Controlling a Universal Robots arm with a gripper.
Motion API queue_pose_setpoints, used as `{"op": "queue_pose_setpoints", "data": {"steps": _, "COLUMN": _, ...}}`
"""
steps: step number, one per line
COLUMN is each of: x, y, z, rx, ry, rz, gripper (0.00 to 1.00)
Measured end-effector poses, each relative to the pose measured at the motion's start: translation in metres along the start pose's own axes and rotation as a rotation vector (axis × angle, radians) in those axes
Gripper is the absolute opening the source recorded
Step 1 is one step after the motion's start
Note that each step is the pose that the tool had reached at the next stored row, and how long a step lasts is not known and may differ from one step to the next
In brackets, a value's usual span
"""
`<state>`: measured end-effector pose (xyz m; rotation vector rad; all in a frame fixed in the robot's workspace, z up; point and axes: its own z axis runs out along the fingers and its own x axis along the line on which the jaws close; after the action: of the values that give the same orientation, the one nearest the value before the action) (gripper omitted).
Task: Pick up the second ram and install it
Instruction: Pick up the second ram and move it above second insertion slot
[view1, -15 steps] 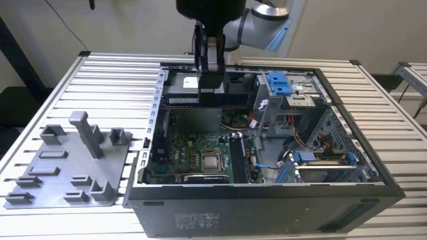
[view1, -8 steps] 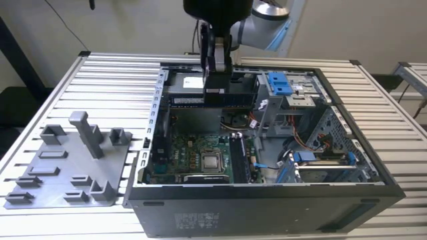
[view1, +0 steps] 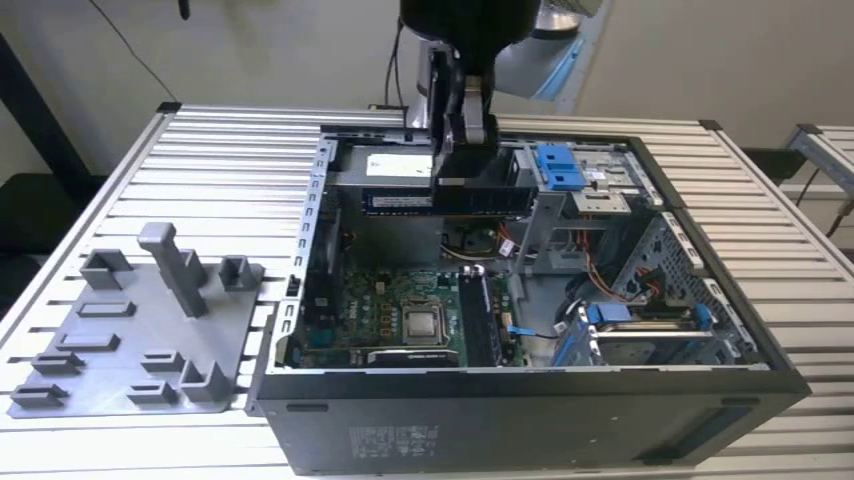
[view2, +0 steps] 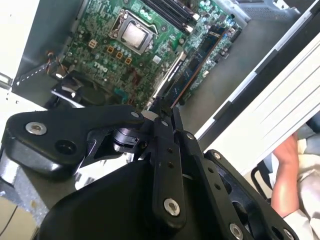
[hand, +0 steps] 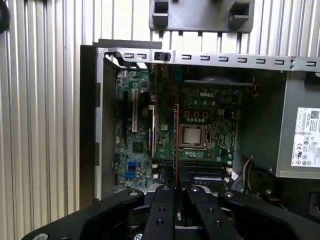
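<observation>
**Open tower case (view1: 534, 385) on its side on a slatted table (view1: 227, 140), with the arm above it.** Your gripper (view1: 467, 182) hangs over the far part of the case. Its fingers are drawn in against the two faces of the second ram (view1: 447, 198), clamping it near mid-length, and it has hold of nothing else. The stick is level, with its pale label toward the exterior view's left. It sits well above the motherboard (view1: 387, 320) and apart from everything inside the case.

The grey holder plate (view1: 120, 350) lies beside the case on the exterior view's left, its posts bare. Judged from this, the pick-up is done and you are carrying the stick toward the memory slots (view1: 478, 320), just beside the processor (view1: 424, 323).

In the first wrist view the stick's edge appears to run across the slots (hand: 202, 170), not along them. Seating therefore calls for a turn of the wrist, exact alignment over a free slot, and a straight, even press.
</observation>
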<state>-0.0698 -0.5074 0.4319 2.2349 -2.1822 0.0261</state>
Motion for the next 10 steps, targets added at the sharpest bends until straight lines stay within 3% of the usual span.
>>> {"op": "queue_pose_setpoints", "data": {"steps": 7, "x": 0.0008, "y": -0.0315, "z": 0.0000, "rx": 0.0000, "ry": 0.0000, "rz": 0.000, "gripper": 0.14}}
{"op": "queue_pose_setpoints", "data": {"steps": 10, "x": 0.0011, "y": -0.0419, "z": 0.0002, "rx": -0.0001, "ry": -0.0010, "rz": 0.002, "gripper": 0.14}}
